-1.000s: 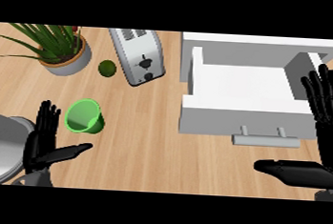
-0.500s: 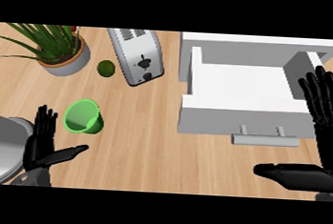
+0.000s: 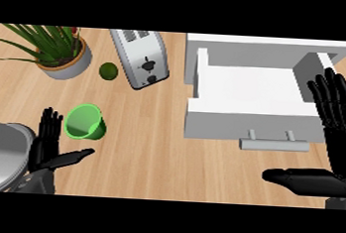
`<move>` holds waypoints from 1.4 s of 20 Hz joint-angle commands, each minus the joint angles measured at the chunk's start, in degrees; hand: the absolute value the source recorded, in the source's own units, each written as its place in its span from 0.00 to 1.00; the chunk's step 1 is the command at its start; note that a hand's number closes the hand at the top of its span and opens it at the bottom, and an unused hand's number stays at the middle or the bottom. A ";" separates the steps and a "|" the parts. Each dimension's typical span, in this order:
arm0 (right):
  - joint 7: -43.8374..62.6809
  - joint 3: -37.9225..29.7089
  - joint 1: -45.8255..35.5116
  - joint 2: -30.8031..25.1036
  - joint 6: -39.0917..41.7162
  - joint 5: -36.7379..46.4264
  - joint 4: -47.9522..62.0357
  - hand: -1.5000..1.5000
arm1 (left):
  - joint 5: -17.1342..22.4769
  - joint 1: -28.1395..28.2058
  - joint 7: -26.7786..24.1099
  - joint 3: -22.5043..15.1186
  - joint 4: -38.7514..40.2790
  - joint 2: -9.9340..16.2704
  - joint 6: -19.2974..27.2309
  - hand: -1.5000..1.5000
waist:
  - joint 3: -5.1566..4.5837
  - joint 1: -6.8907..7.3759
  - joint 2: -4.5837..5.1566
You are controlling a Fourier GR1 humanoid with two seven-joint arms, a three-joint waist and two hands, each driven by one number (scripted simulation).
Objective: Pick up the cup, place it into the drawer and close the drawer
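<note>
A green cup (image 3: 86,122) lies on its side on the wooden counter at the left, its mouth facing the upper left. My left hand (image 3: 48,149) is open just left of and below it, fingers straight up and thumb pointing right, not touching the cup. The white drawer (image 3: 246,95) stands pulled open at the upper right, nothing inside, its handle (image 3: 273,142) facing me. My right hand (image 3: 336,142) is open at the right edge beside the drawer's right wall, fingers up, thumb stretched left below the drawer front.
A silver toaster (image 3: 141,58) stands at the top middle. A potted plant (image 3: 56,51) is at the top left, with a dark green avocado (image 3: 109,71) beside it. A grey rounded object (image 3: 0,154) fills the lower left corner.
My left hand has barely moved. The right hand and the drawer have barely moved.
</note>
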 commanded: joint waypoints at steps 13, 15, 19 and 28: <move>1.50 0.79 -0.64 0.56 0.35 0.03 -0.37 0.00 | 0.30 -2.48 -5.04 0.35 2.61 -2.28 -5.81 0.00 | -0.08 -0.47 0.19; 0.77 1.31 0.28 1.14 -0.19 1.07 -0.24 0.00 | 0.30 -3.37 -4.18 0.15 2.43 -2.60 -8.00 0.00 | -0.10 -0.66 0.27; 3.99 -0.57 -4.26 -0.71 0.38 -0.60 1.81 0.00 | 0.60 -3.04 -4.63 -0.19 0.80 -2.31 -12.72 0.00 | -0.06 0.10 0.17; -2.06 0.53 2.70 0.91 1.86 -0.89 0.55 0.00 | 1.69 -4.41 -3.19 -0.53 -0.88 -4.19 -19.99 1.00 | -0.04 -0.74 0.15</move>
